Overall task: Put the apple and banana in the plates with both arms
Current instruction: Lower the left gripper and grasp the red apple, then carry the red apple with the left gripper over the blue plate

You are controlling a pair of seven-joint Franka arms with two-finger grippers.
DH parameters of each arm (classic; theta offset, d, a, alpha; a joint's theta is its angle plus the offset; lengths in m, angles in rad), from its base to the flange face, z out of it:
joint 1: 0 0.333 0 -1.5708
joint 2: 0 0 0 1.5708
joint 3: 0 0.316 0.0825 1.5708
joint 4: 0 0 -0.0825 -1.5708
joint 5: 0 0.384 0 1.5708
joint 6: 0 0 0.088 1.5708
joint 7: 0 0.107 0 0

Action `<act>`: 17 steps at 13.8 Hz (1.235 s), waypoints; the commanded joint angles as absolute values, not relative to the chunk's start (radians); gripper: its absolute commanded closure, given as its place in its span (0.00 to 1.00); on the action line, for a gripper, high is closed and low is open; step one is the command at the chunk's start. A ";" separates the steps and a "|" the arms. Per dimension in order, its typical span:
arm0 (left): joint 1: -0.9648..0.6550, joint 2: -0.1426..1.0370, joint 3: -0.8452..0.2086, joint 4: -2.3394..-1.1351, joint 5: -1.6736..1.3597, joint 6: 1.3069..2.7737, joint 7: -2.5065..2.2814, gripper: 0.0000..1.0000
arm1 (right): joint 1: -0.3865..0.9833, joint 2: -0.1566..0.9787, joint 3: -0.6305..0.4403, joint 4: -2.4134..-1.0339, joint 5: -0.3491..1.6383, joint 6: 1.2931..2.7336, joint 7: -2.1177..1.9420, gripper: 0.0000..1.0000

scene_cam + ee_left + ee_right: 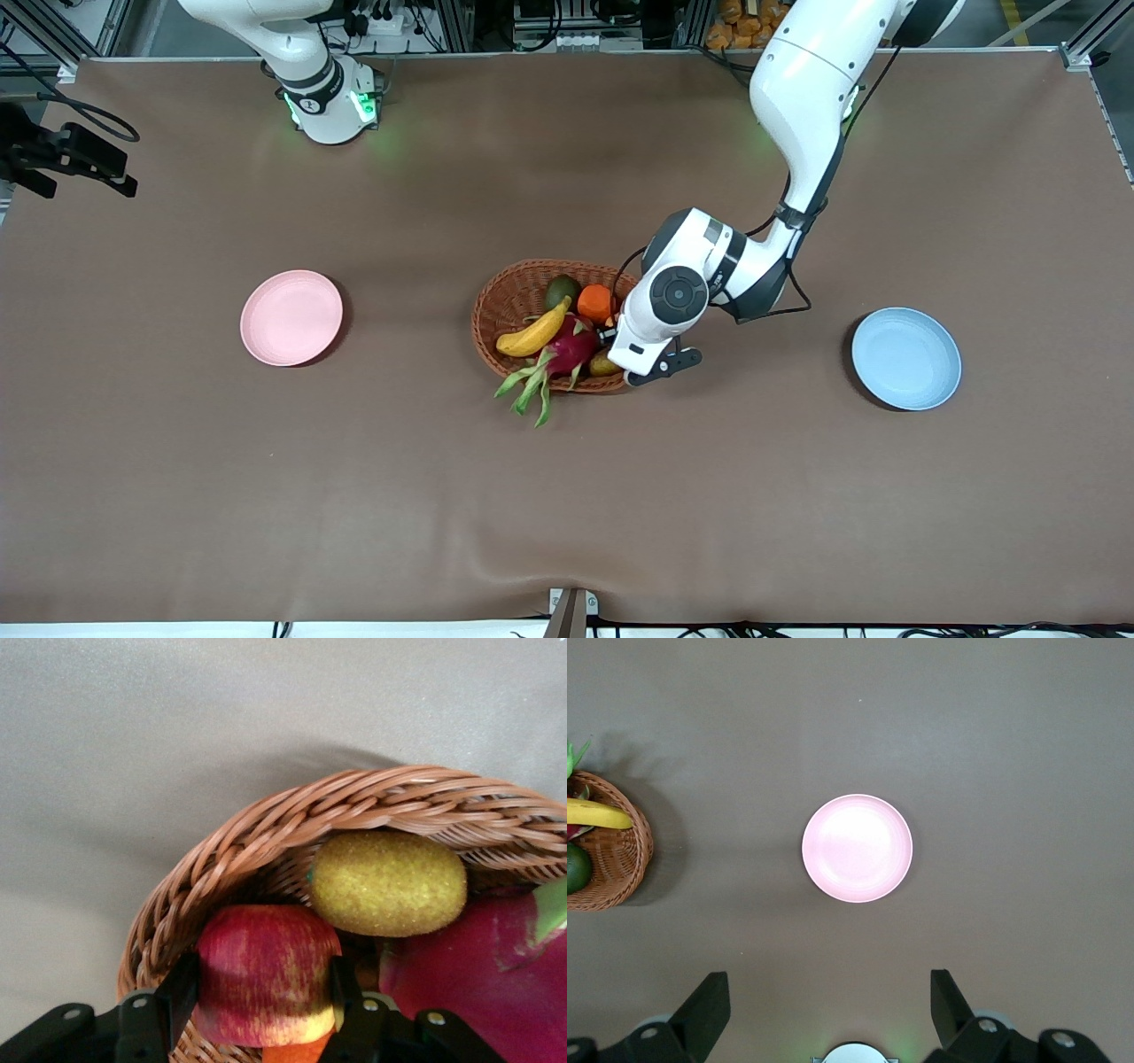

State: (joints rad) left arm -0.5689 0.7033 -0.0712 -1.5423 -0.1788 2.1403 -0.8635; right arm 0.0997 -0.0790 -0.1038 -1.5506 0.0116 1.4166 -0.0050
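Gripping the apple [266, 970] already: the left claw [263, 1005] is down inside the basket [509, 297], its two fingers [182, 992] pressed against opposite flanks of the fruit, so the apple sits squarely between them, not off to either side. Left claw is closed down onto the apple, nothing else caught in it as far as the wrist view shows. A fuzzy yellow-green fruit [387, 882] lies just beside the apple, between it and the basket rim, and the dragon fruit [478, 957] crowds in next to that.

Key relation for the coming move, as I judge it: straight up out of the basket, then across toward the left arm's end of the surface, where the blue plate [906, 358] waits well apart from the claw. That plate is the left arm's nearer one.

Banana [534, 331] lies in the basket on top of the other fruit, long axis slanting across it, on the side of the left claw that faces the pink plate [857, 848].

Right claw [830, 1014] hangs wide open, empty, high over the pink plate; that arm waits.
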 commanded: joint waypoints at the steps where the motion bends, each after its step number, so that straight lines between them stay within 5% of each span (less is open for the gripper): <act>1: -0.572 0.677 -0.066 -1.526 -0.183 2.123 -0.877 0.82 | 0.132 -0.089 -0.106 -1.566 0.023 1.445 0.009 0.00; 11: -0.480 0.471 -0.058 -1.512 -0.065 1.873 -0.798 0.87 | 0.212 -0.071 -0.106 -1.566 0.061 1.497 0.239 0.00; 17: -0.303 0.404 -0.060 -1.528 0.014 1.819 -0.461 0.86 | 0.406 0.044 -0.106 -1.563 0.031 1.623 0.656 0.00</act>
